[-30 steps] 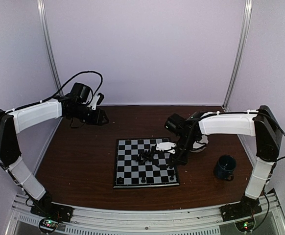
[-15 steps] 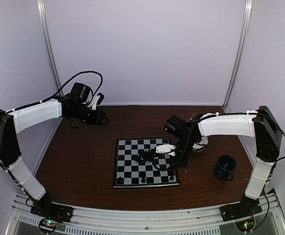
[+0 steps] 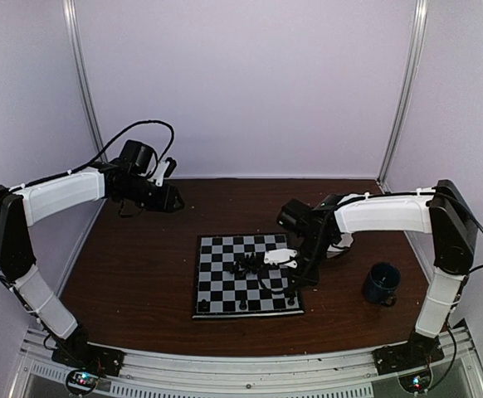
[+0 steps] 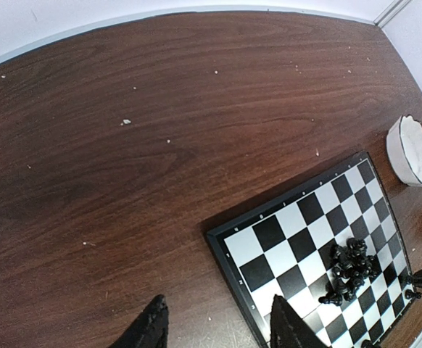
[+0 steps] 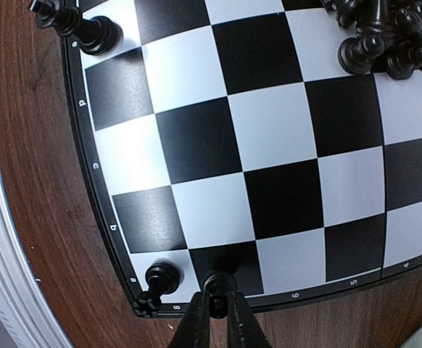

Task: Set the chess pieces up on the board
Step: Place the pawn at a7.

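The board (image 3: 225,282) lies flat mid-table, with a pile of black chess pieces (image 3: 246,265) near its centre. My right gripper (image 3: 293,284) is low over the board's near right corner. In the right wrist view the right gripper (image 5: 215,304) is shut on a small black chess piece (image 5: 215,284) standing on a black edge square. Another piece (image 5: 159,279) stands on the corner square beside it, and a third piece (image 5: 88,30) stands further along the other edge from that corner. The pile (image 5: 385,36) shows at top right. My left gripper (image 3: 173,199) is open and empty, off the board's far left; its fingers (image 4: 151,328) frame the board's corner (image 4: 229,243).
A white scalloped bowl (image 4: 412,150) sits right of the board, partly behind the right arm in the top view. A dark blue mug (image 3: 381,283) stands at the near right. The booth walls close in the back and both sides.
My right gripper has barely moved, staying low over the board's near right corner. The left arm has not moved.
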Robot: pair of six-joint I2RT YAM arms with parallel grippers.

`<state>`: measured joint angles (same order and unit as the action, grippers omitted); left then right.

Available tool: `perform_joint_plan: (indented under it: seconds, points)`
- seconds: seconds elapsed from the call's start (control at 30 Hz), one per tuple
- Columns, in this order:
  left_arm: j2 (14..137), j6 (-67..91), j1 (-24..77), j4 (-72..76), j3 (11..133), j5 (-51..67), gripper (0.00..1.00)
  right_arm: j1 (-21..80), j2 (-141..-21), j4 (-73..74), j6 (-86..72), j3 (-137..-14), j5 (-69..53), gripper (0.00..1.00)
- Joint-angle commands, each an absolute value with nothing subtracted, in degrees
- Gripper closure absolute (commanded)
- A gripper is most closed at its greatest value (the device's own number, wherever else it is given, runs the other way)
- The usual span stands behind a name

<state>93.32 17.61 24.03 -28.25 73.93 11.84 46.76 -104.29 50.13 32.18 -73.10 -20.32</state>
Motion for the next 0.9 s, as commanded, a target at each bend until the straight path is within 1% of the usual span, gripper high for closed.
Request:
perform_joint_plan:
  seconds: [0.0,0.4,0.87]
  points:
    - [93.60,16.52,23.64,-26.22,74.44,12.51,0.52,47.46,-105.52,50.72,32.87,-73.01,-20.85,0.91]
    - [93.60,16.60,23.64,-26.21,74.43,12.75,0.52,47.46,-106.12,49.76,32.26,-73.04,-19.06,0.90]
    - [93.77,16.52,23.64,-26.26,74.43,12.74,0.52,47.46,-106.30,49.31,31.85,-73.04,-18.37,0.85]
